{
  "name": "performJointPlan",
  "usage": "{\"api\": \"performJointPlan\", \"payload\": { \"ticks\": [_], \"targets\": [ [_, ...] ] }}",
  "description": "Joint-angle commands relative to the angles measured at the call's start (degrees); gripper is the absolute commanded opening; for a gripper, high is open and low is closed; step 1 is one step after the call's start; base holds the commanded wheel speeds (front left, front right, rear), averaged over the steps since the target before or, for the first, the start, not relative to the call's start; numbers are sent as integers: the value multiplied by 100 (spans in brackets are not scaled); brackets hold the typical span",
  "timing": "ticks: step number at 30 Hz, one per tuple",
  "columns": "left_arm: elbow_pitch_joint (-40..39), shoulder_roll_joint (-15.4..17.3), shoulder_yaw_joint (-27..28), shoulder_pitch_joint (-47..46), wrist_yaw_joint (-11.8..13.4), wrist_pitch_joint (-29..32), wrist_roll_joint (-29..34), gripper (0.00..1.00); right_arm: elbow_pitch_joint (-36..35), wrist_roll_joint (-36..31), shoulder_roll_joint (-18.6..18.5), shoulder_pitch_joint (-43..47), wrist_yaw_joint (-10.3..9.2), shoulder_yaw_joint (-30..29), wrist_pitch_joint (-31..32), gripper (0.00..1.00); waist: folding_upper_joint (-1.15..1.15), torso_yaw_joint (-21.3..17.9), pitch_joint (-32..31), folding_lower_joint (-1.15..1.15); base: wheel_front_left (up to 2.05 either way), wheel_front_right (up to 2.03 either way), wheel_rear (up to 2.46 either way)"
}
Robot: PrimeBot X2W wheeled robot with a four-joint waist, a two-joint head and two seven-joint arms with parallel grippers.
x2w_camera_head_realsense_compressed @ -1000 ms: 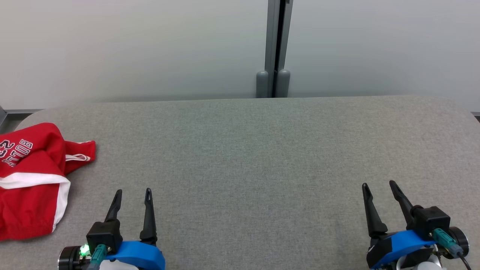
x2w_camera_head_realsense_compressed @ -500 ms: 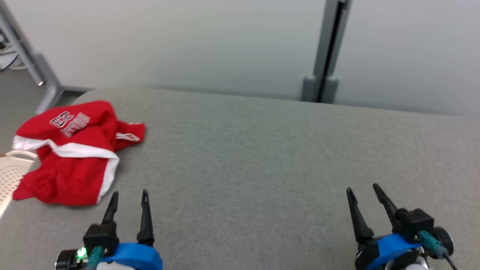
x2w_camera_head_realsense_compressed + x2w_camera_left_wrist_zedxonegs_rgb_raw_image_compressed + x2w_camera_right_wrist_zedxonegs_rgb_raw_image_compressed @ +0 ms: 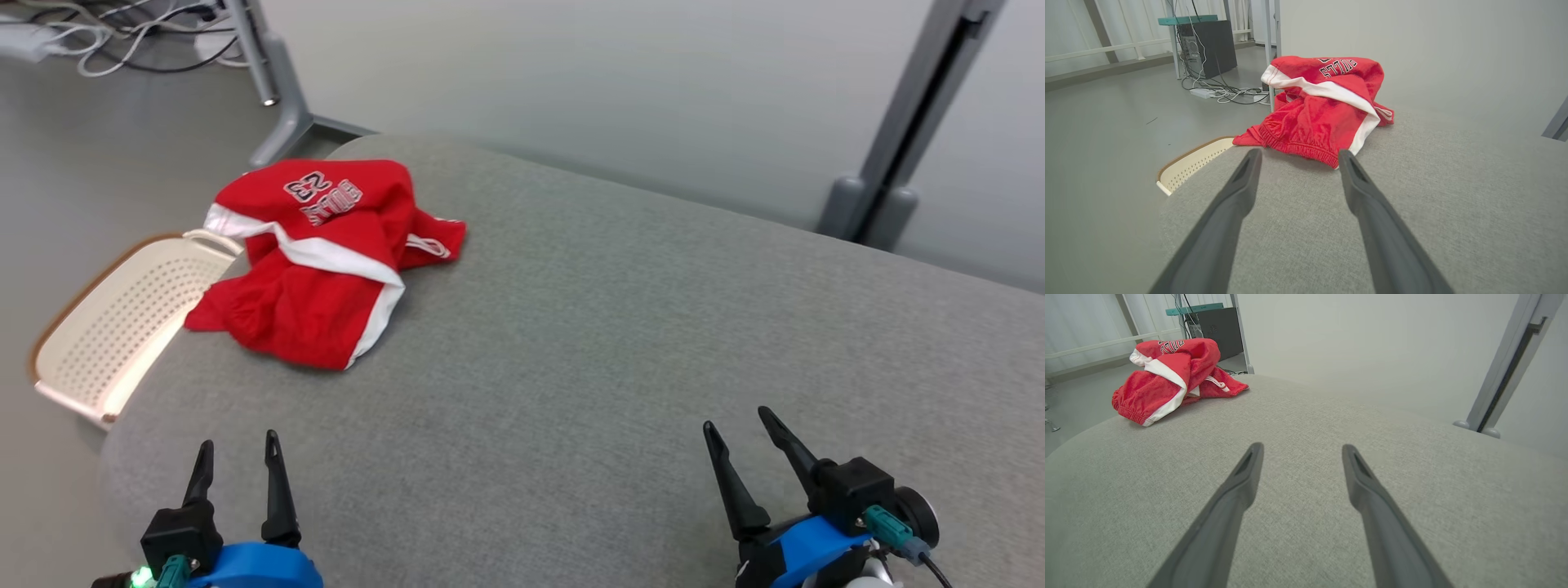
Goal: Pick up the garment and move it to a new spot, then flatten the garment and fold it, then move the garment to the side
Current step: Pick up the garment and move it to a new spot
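Lying crumpled at the far left corner of the grey padded table [image 3: 620,327], the red garment [image 3: 314,269] w/ white trim slightly overhangs the left edge; a cream perforated basket [image 3: 122,318] sits lower, just beside that edge. Left gripper [image 3: 237,441] near left, fingers spread, empty, pointing toward the garment, apart from it. Right gripper [image 3: 735,419] near right, likewise spread & empty, well apart.

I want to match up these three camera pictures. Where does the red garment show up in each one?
Head view: the red garment lies crumpled at upper left, on the far left corner of the grey table.
Left wrist view: red garment at upper middle.
Right wrist view: red garment at upper left.
Shared landmark: the grey post, at the right side of every view.
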Motion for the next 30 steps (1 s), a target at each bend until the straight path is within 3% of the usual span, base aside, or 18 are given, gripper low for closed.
{"api": "performJointPlan", "payload": {
  "ticks": [1,12,24,30],
  "targets": [
    [-25,-6,24,69,74,-29,-14,100,2,50,-50,-98,1,81,-22,100,0,259,161,0,0,0,0],
    [82,-4,157,-125,242,-29,-112,100,-50,108,-193,-244,1,401,-22,100,0,366,394,0,0,0,0],
    [347,-4,401,-1110,452,-29,-105,100,-302,161,-675,-593,1,738,-22,100,0,-163,1124,0,0,0,0],
    [473,-4,814,-1791,502,-28,-189,100,-647,215,-890,-805,1,820,-22,100,0,-435,1619,0,0,0,0]
  ]
}}
